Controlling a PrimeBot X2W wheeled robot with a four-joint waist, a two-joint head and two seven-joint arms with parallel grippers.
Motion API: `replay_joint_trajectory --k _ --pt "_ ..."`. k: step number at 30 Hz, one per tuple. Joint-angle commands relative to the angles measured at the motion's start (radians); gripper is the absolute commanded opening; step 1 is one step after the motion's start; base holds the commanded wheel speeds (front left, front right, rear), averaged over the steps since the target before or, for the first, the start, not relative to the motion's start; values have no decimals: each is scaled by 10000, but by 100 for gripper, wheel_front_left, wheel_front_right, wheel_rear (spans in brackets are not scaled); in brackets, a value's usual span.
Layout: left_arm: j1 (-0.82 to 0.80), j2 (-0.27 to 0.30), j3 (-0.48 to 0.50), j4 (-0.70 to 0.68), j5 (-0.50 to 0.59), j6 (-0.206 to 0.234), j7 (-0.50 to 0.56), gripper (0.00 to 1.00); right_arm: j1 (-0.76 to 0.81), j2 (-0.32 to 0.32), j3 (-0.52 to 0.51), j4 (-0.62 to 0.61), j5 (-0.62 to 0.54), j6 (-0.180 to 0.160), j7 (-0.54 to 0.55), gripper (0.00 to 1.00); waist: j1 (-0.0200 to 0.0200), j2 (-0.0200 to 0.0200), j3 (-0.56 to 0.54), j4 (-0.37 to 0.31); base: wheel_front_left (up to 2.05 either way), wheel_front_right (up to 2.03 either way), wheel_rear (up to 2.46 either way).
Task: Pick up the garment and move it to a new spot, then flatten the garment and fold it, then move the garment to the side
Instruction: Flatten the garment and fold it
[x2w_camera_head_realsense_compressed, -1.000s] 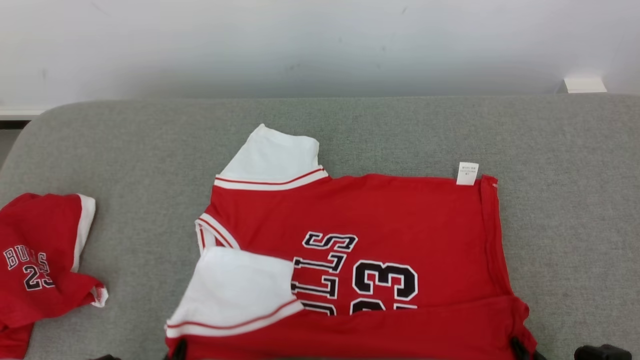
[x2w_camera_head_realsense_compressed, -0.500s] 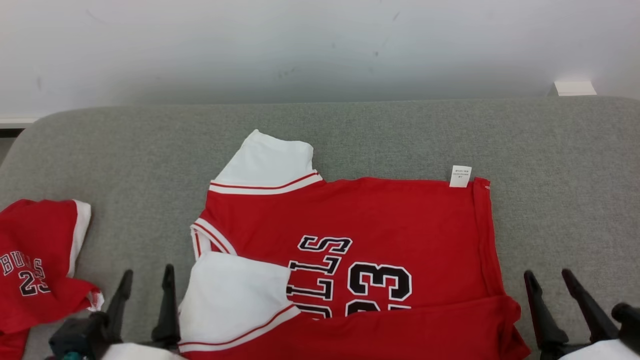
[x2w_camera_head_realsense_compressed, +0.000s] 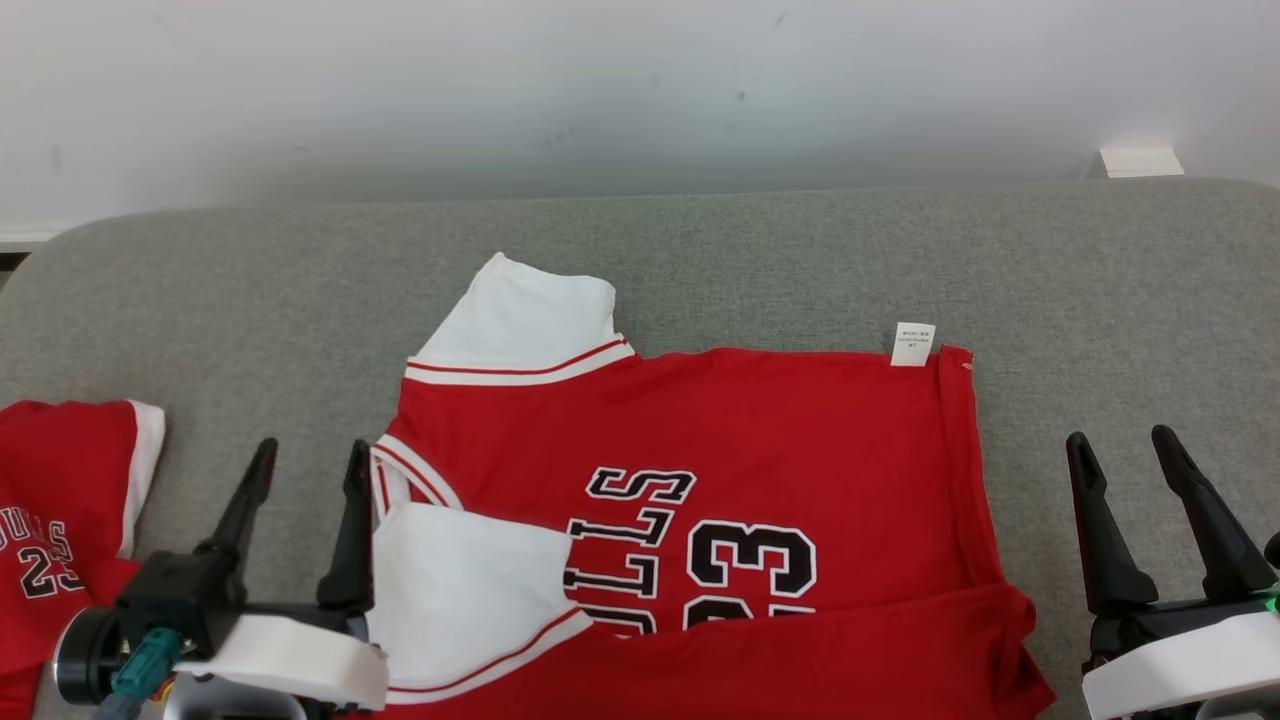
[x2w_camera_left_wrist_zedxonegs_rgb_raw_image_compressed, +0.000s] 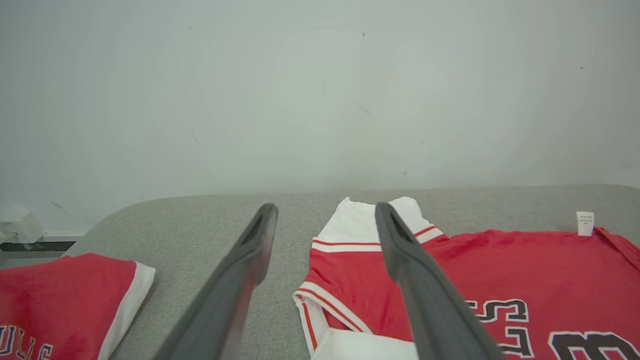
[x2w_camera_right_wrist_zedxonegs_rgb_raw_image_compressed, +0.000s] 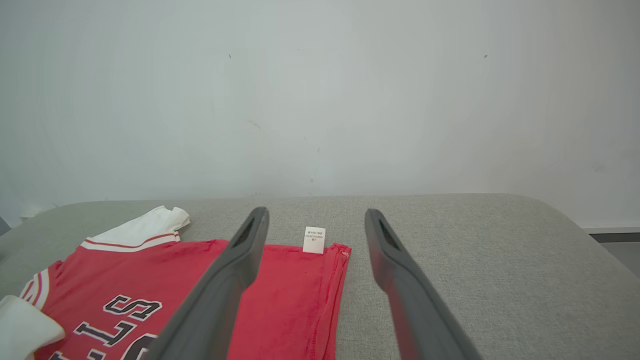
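The garment (x2w_camera_head_realsense_compressed: 780, 420) is a red jersey with white sleeves and black "BULLS 23" lettering, lying flat on the grey padded surface (x2w_camera_head_realsense_compressed: 800, 260). Its near edge is folded back over the lettering, and one white sleeve lies across the front. My left gripper (x2w_camera_head_realsense_compressed: 310, 460) stands open just left of the jersey's collar side, with nothing between its fingers. Equally empty, my right gripper (x2w_camera_head_realsense_compressed: 1118, 437) is open just right of the hem. The left wrist view looks past the left gripper (x2w_camera_left_wrist_zedxonegs_rgb_raw_image_compressed: 326, 207) onto the garment (x2w_camera_left_wrist_zedxonegs_rgb_raw_image_compressed: 525, 260). The right wrist view has the right gripper (x2w_camera_right_wrist_zedxonegs_rgb_raw_image_compressed: 316, 212) over the garment's (x2w_camera_right_wrist_zedxonegs_rgb_raw_image_compressed: 165, 270) hem corner.
A second red garment (x2w_camera_head_realsense_compressed: 60, 520) with the same lettering lies crumpled at the far left edge, also in the left wrist view (x2w_camera_left_wrist_zedxonegs_rgb_raw_image_compressed: 60, 295). A white care label (x2w_camera_head_realsense_compressed: 912, 344) sticks out at the jersey's far right corner. A pale wall rises behind the surface.
Both grippers were shut at the jersey's near edge; they have let go, opened wide and risen beside the garment. The near fold stays in place. The camera has shifted slightly.
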Motion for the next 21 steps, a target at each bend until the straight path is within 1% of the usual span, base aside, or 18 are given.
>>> replay_joint_trajectory --k 1,6,10,12,16,19,21 --pt "5 67 4 23 73 42 39 100 -28 23 14 -50 -14 -24 21 100 0 0 -4 -4 0 0 0" --pt "14 66 -6 -3 37 101 72 100 10 58 -22 -70 0 -24 105 100 0 0 42 14 0 0 0" --pt "-677 90 -90 98 -17 -85 102 100 -206 72 -41 -174 -20 -24 146 100 0 0 378 75 0 0 0" --pt "-1289 61 -193 238 -6 -219 166 100 -353 74 -22 -262 -31 -24 139 100 0 0 654 89 0 0 0" --pt "-3173 -89 -464 824 -20 -574 352 100 -773 46 95 -393 26 -24 152 100 0 0 1374 15 0 0 0" --pt "-4648 -319 -736 1776 -143 -959 571 100 -1115 -12 146 -377 89 -24 91 100 0 0 1854 -83 0 0 0" --pt "-5606 -468 -924 2684 -163 -1169 682 100 -1340 -43 193 -354 118 -24 25 100 0 0 2126 -174 0 0 0"
